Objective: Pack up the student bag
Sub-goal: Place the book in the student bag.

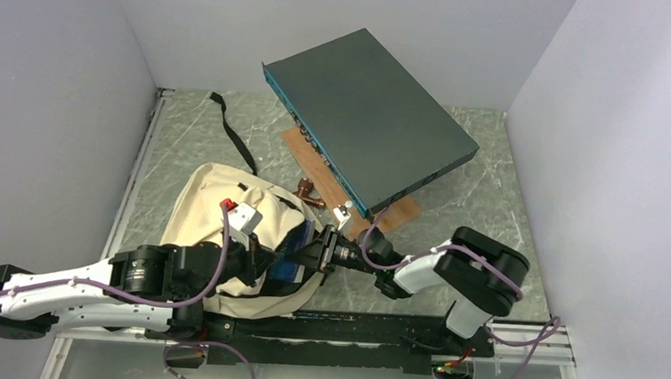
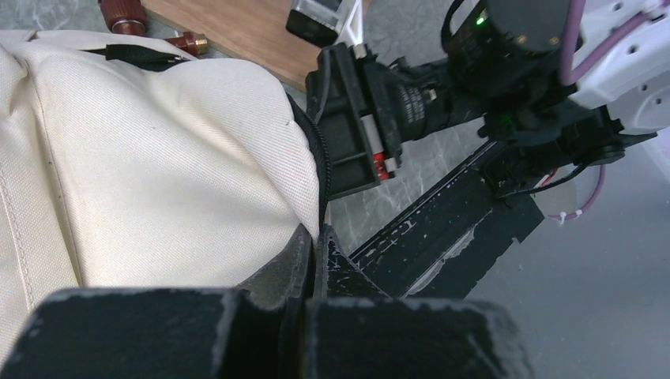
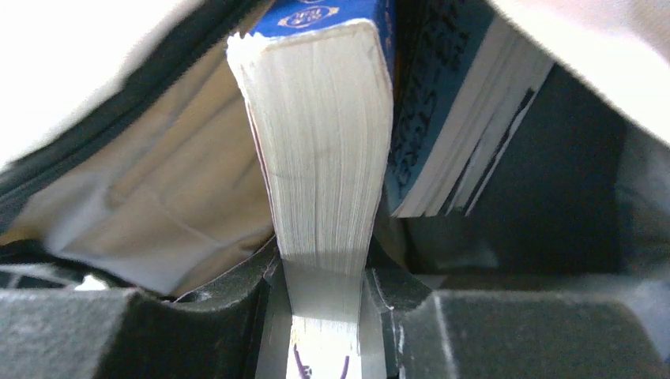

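The cream student bag (image 1: 201, 207) lies on the table, its open mouth facing right. My left gripper (image 1: 252, 253) is shut on the bag's zipper edge (image 2: 314, 185) and holds the flap. My right gripper (image 1: 320, 254) is shut on a thick blue-covered book (image 3: 324, 150), page edges towards the camera, and holds it inside the bag's mouth. A second blue book (image 3: 450, 126) lies inside beside it. The bag's cream lining (image 3: 150, 197) shows to the left of the held book.
A large dark grey flat box (image 1: 369, 112) rests tilted on a wooden board (image 1: 316, 166) behind the bag. Copper fittings (image 1: 309, 192) lie by the board. A black strap (image 1: 233, 133) trails towards the back. White walls stand on three sides.
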`<control>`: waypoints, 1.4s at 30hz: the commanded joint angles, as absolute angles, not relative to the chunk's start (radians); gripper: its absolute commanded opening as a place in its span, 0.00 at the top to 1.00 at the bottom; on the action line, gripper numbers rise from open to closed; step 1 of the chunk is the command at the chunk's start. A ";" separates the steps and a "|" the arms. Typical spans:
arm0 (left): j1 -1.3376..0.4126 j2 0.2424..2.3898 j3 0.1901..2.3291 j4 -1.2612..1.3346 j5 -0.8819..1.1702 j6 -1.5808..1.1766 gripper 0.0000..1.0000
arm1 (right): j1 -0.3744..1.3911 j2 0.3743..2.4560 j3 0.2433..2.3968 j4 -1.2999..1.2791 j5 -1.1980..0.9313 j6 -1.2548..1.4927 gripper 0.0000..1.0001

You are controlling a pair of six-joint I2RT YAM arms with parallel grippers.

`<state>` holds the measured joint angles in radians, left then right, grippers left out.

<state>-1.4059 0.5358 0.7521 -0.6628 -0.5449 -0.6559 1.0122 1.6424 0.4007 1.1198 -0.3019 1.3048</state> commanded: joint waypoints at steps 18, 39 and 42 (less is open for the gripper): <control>-1.410 0.508 0.746 -0.557 -0.518 -0.704 1.00 | 0.981 1.660 0.263 1.204 -0.278 1.293 0.24; -1.410 0.537 0.718 -0.527 -0.492 -0.722 1.00 | 1.017 1.914 0.626 1.322 -0.334 1.301 1.00; -1.409 0.540 0.705 -0.520 -0.499 -0.718 1.00 | 1.034 1.978 0.675 1.373 -0.316 1.342 1.00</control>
